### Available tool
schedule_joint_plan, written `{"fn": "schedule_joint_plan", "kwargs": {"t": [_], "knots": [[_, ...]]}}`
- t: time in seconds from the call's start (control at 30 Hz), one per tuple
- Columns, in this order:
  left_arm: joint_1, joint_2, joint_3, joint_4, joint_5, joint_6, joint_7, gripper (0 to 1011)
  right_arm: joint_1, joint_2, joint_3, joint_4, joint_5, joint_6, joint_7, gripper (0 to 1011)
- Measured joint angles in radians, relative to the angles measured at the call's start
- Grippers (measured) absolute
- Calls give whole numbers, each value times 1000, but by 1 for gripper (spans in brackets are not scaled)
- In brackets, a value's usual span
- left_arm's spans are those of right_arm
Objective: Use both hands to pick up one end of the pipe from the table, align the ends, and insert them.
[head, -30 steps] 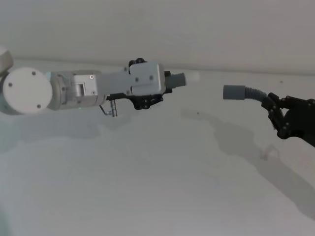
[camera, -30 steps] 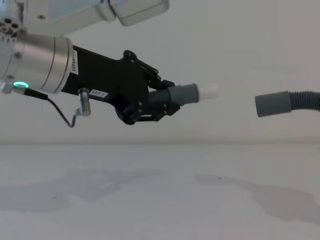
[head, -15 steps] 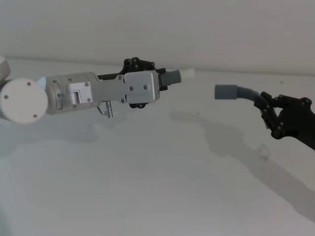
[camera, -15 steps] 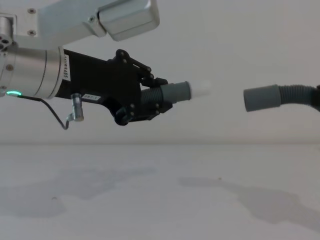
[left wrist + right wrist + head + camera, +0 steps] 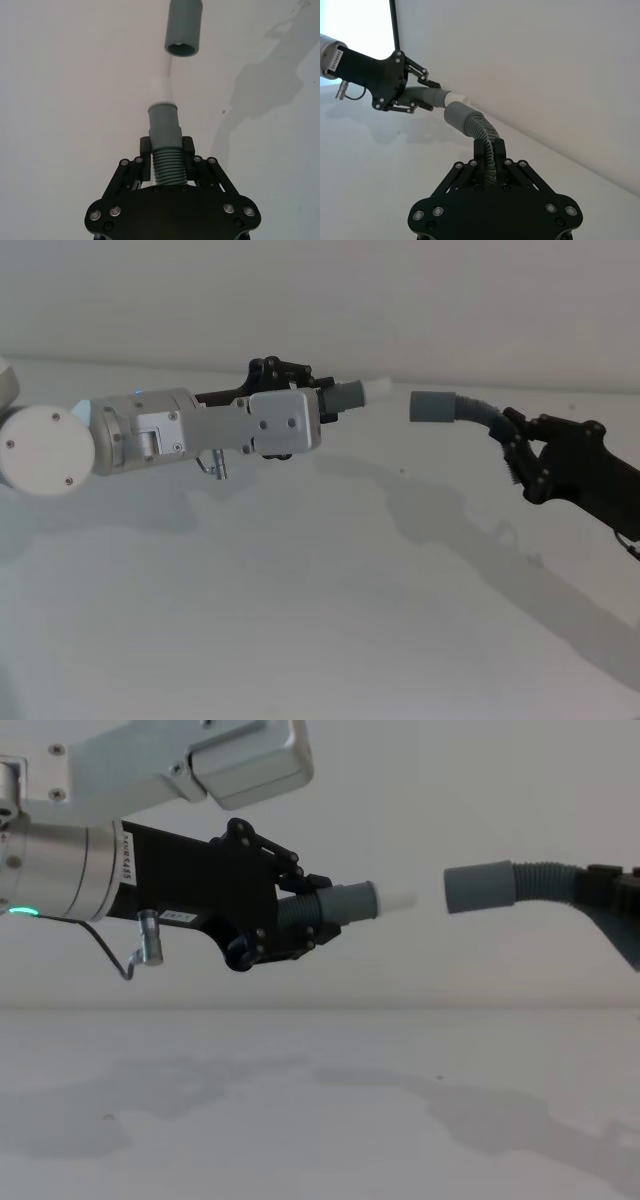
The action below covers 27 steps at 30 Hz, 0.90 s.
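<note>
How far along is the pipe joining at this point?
Done: both pieces are off the table, left gripper shut on the tipped pipe, right gripper on the sleeved pipe. In hand: lining up; white tip and sleeve face each other across a gap. Left: the insertion.

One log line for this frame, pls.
phase: pre-insert | left tool: shut on white-tipped pipe piece | right tool: shut on sleeve pipe piece | mating: facing, apart, not inserted | both above table

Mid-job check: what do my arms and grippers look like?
Left gripper and right gripper: black, jointed links, silver screws. Left arm: silver cylinder, green ring light, small printed label, thin black cable ending in a metal plug.
</note>
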Motion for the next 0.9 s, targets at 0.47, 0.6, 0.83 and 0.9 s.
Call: {"fn": "schedule_joint_plan", "kwargs": {"t": [0.47, 0.6, 0.83, 0.9], "knots": [[2, 1, 0, 0, 6, -7, 6, 356, 48, -16, -36, 24, 11, 15, -12, 119], [3, 1, 0, 0, 7, -8, 7, 356, 61, -19, -46, 31, 11, 19, -17, 119], [3, 2, 0, 0, 8, -8, 8, 356, 80, -22, -61, 41, 9, 26, -24, 118], [3, 2, 0, 0, 8, -8, 8, 356, 89, -22, -68, 47, 7, 28, -28, 118]]}}
